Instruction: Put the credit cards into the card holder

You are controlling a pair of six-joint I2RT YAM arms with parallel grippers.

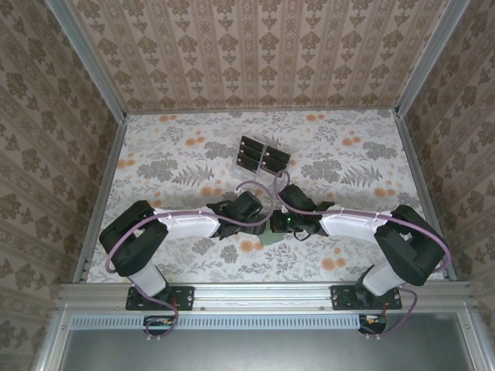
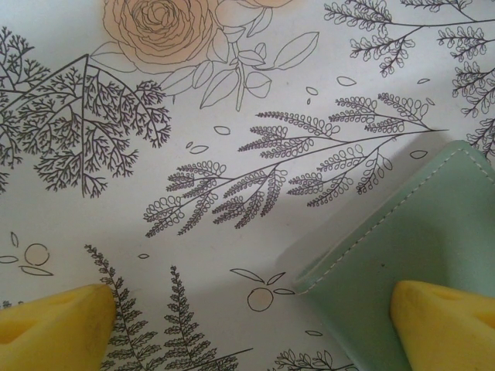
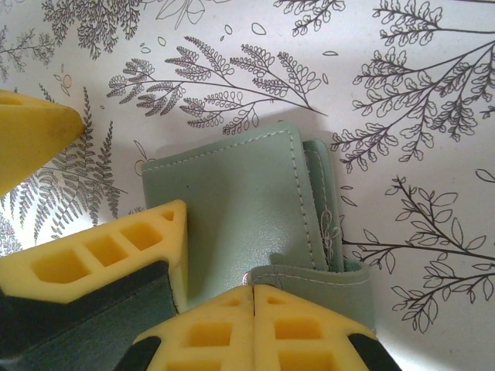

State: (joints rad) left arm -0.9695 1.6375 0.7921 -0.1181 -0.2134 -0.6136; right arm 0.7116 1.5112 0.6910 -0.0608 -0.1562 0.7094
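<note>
two grippers meet at the card holder, near the front middle of the table: right gripper closed, pinching its flap; left gripper spread wide, one finger over its corner. credit cards lie farther back.

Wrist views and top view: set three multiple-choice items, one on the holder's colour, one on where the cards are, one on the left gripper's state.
1. The holder is: A black; B green; C orange.
2. The cards sit: A in the clear rack; B in the holder; C in a gripper.
3. The left gripper is: A open; B shut on a card; C shut on the holder.

B, its stitched face is sage green. A, the dark cards stand in the rack in the top view. A, its yellow fingers stand far apart.
</note>
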